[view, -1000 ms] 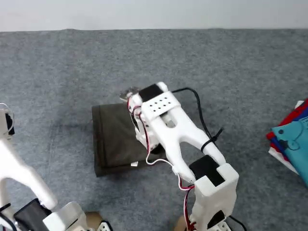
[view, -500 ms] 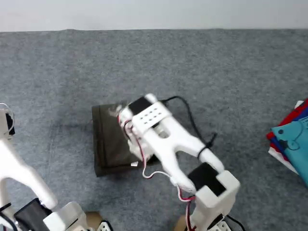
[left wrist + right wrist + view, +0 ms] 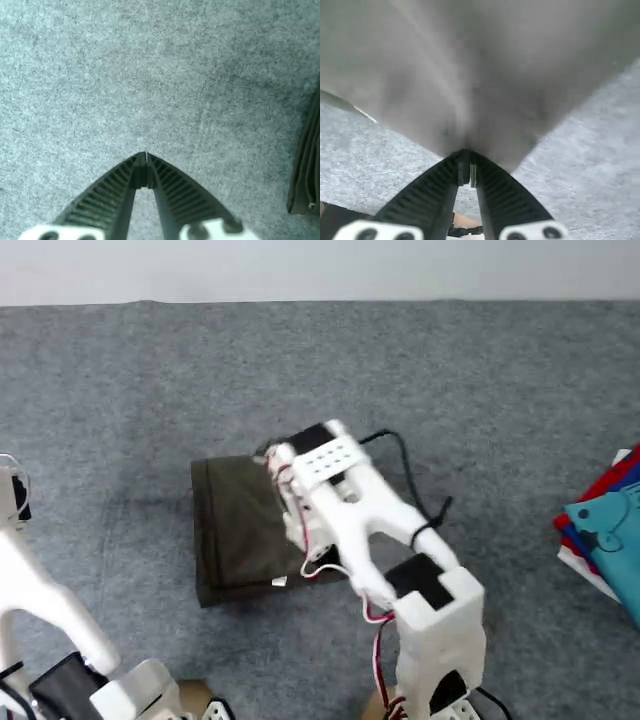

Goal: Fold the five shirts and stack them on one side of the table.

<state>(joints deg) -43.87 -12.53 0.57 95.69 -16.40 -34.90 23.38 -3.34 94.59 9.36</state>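
Observation:
A dark olive shirt point(image 3: 235, 525) lies folded on the grey carpet in the middle of the table. My right gripper point(image 3: 272, 456) is at its near right corner, with the arm stretched over the shirt's right part and hiding it. In the right wrist view my right gripper point(image 3: 465, 152) is shut, and a flap of the shirt point(image 3: 470, 75) narrows to a point at its tips, low over the carpet. My left gripper point(image 3: 145, 156) is shut with nothing in it, above bare carpet left of the shirt, whose folded edge point(image 3: 306, 170) shows beside it.
A stack of folded shirts point(image 3: 603, 532) in red, teal and white lies at the right edge of the table. The left arm point(image 3: 45, 605) stands at the near left corner. Open carpet stretches across the far side.
The right gripper swung from the shirt's near right corner to the left over the shirt, then back to the right near that corner. The shirt's left part and the left arm stayed still.

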